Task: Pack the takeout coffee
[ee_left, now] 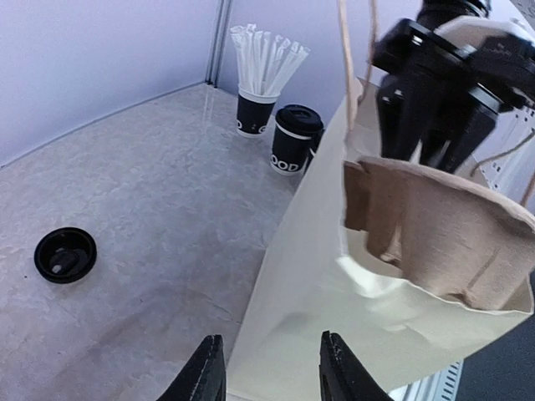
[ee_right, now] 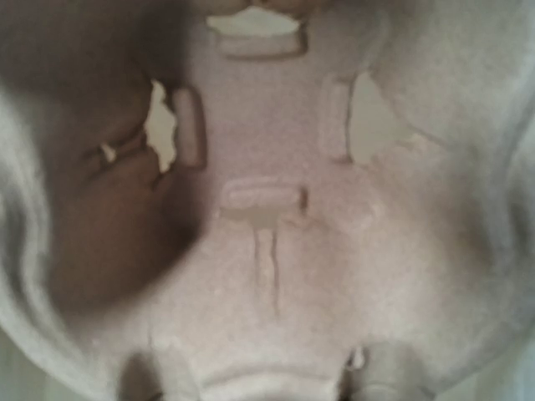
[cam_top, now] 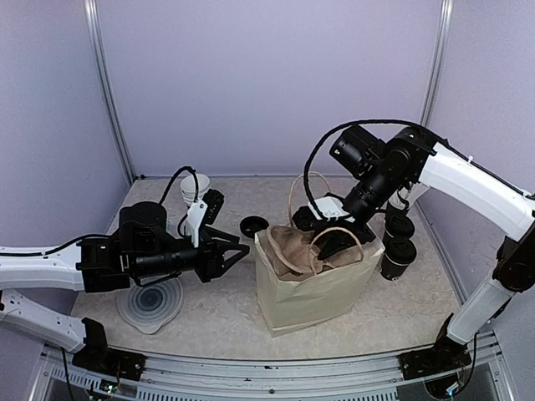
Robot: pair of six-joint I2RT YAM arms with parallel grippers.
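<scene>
On the pale tabletop between two robot arms, a cream paper bag stands open with a brown pulp carrier tray poking out of its mouth, tilted on edge rather than lying flat inside. The right gripper comes down from above the bag, its black fingers closed on the tray's upper rim. Its wrist camera is filled by moulded pulp, too close and blurred to show more. The left gripper reaches in from the left, jaws partly apart, empty and just short of the bag's left side.

A lidded black cup stands on the table just right of the bag, with a second lidded cup close behind it. Both are outside the bag and the tray. Farther back on that side is a black cup of white straws. A loose black lid lies on the table behind the bag's left side, apart from it, and a stack of lidless cups stands near the back wall on the left
</scene>
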